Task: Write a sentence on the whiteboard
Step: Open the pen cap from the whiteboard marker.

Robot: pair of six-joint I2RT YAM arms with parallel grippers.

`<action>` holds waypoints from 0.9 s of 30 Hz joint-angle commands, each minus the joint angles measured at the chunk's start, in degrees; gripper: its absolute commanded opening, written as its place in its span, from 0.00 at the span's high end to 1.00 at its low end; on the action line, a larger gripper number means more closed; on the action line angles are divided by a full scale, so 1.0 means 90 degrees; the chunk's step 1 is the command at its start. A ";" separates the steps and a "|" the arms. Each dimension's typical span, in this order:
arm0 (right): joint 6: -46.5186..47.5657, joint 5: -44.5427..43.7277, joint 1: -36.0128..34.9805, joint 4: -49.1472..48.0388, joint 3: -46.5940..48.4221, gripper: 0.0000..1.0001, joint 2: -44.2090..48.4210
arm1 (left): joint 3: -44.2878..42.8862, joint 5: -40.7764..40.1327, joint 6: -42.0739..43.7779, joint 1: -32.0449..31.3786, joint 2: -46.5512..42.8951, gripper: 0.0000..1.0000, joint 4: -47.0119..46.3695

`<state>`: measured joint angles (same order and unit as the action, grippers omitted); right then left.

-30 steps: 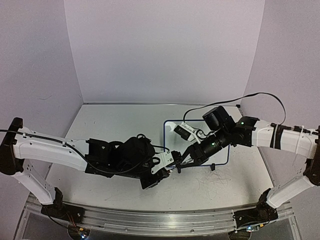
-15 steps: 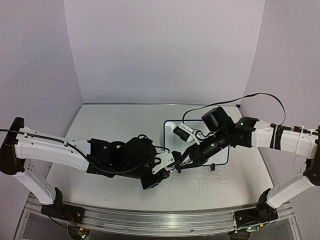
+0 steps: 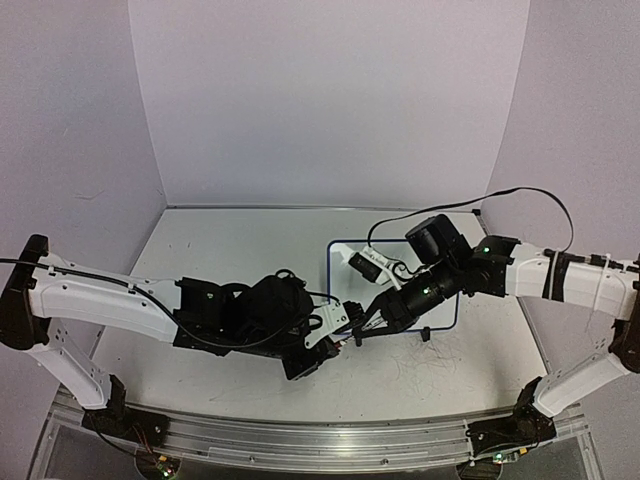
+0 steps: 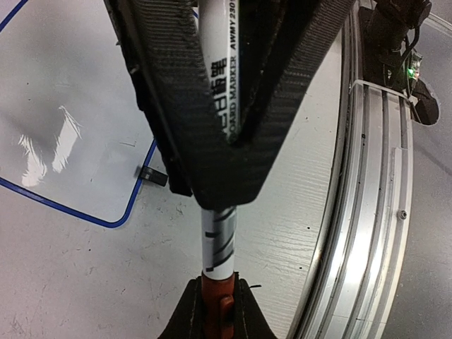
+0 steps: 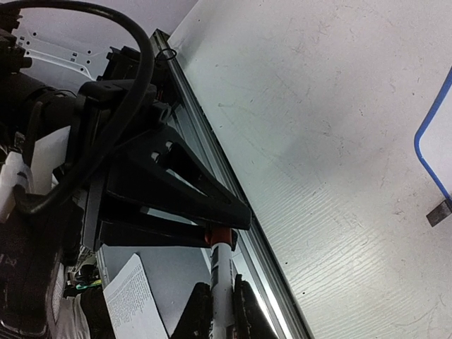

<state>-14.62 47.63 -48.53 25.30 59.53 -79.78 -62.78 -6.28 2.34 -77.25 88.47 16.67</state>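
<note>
A white marker with a red cap [image 3: 356, 332] hangs between my two grippers, above the table just in front of the whiteboard's near left corner. My left gripper [image 3: 347, 337] [image 4: 215, 286] is shut on the red cap [image 4: 215, 311]. My right gripper [image 3: 365, 325] [image 5: 220, 286] is shut on the white barrel [image 5: 221, 265]. The whiteboard [image 3: 443, 308] [image 4: 63, 106] lies flat, blue-framed, and is partly hidden under the right arm. Its frame corner shows in the right wrist view [image 5: 424, 152]. No sentence shows on the visible board surface.
An aluminium rail [image 3: 300, 440] [image 4: 367, 212] runs along the table's near edge. A black board foot [image 4: 152, 174] [image 3: 427, 335] sticks out at the board's near edge. Purple walls enclose the back and sides. A printed paper [image 5: 131, 296] lies below the rail.
</note>
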 commanded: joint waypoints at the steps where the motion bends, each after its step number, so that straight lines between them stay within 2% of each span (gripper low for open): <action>1: 0.0002 0.0096 -0.0029 -0.0280 -0.0030 0.91 0.0211 | -0.0271 -0.0122 -0.0131 -0.0016 -0.0006 1.00 0.0033; 5: -0.0034 0.0199 -0.0034 -0.0344 -0.0027 1.00 0.0204 | -0.0268 -0.0092 -0.0124 -0.0020 -0.0023 1.00 0.0031; 11: -0.0004 0.0023 0.0017 -0.0321 0.0092 1.00 0.0402 | -0.0026 -0.0118 -0.0011 -0.0020 -0.0091 1.00 0.0033; 21: 0.0688 -0.0168 0.1315 0.0384 0.0043 1.00 0.1408 | 0.0717 -0.0564 0.0268 -0.0019 -0.0754 1.00 0.0006; 27: 0.0603 -0.0508 0.1388 0.0363 0.0002 1.00 0.1702 | 0.0956 -0.0747 0.0095 -0.0007 -0.1115 1.00 -0.0136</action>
<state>-10.43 46.10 -35.72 27.85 59.31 -65.36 -54.94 -10.81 3.45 -77.23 81.79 14.80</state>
